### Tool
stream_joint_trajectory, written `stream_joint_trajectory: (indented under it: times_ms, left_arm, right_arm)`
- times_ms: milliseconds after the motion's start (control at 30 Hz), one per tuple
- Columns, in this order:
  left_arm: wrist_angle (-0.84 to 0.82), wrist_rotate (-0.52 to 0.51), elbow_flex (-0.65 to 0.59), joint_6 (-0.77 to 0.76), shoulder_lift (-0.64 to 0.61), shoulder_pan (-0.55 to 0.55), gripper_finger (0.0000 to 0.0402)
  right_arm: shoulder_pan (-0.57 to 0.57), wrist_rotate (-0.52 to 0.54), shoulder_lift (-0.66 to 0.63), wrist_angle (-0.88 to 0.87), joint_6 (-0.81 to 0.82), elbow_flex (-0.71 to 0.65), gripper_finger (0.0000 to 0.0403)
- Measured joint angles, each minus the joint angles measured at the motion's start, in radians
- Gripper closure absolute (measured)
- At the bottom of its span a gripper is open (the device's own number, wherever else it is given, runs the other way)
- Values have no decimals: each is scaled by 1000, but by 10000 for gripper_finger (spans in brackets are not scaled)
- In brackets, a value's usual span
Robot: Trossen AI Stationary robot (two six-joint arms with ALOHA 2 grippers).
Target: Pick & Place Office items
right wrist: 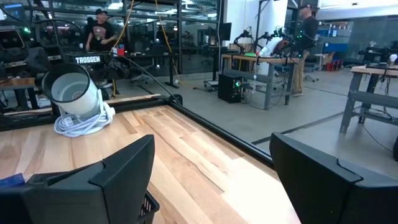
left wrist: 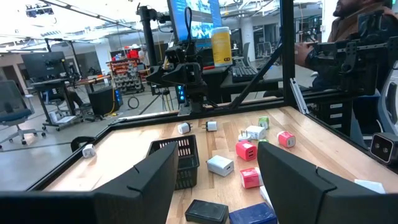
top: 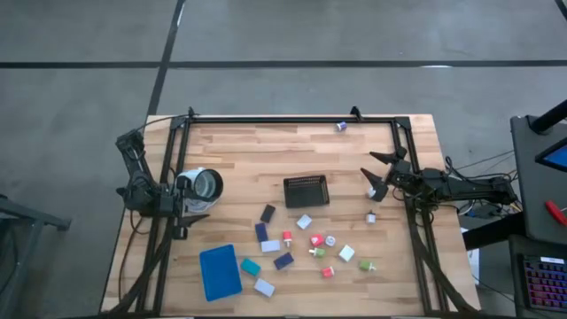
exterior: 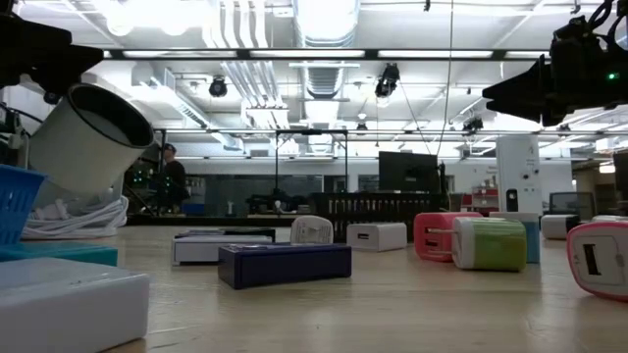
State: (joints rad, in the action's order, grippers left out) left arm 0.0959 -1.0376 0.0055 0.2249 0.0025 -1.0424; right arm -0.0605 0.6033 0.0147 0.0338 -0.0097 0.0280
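Note:
The office items lie scattered on the near middle of the wooden table: navy blocks (top: 267,213) (exterior: 285,265), white blocks (top: 304,221), a teal block (top: 251,266), and red (top: 316,240) and green (top: 365,264) pin-like bits. A lilac bit (top: 341,127) sits at the far edge. My left gripper (top: 188,211) (left wrist: 217,180) hovers open at the table's left, facing the pile. My right gripper (top: 376,173) (right wrist: 211,180) hangs open above the table's right side, over two small white bits (top: 372,192). Neither holds anything.
A black mesh basket (top: 306,190) (left wrist: 180,162) stands mid-table. A flat blue tray (top: 220,271) lies near the front left. A white cylinder (top: 202,184) (right wrist: 74,93) with coiled white cable sits by the left arm. A black frame rail (top: 292,118) runs along the table's edges. People stand in the room beyond.

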Motion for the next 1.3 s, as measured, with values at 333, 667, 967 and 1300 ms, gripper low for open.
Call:
stream_joint_trajectory:
  times_ms: [333,667,967,1300]
  left_arm:
    - [0,0,0,0,0,0,176]
    - [0,0,0,0,0,0,177]
    - [0,0,0,0,0,0,177]
    - [0,0,0,0,0,0,177]
  right_arm:
    - [0,0,0,0,1,0,90]
    - [0,0,0,1,5,0,90]
    - [0,0,0,1,28,0,90]
    - [0,0,0,1,8,0,90]
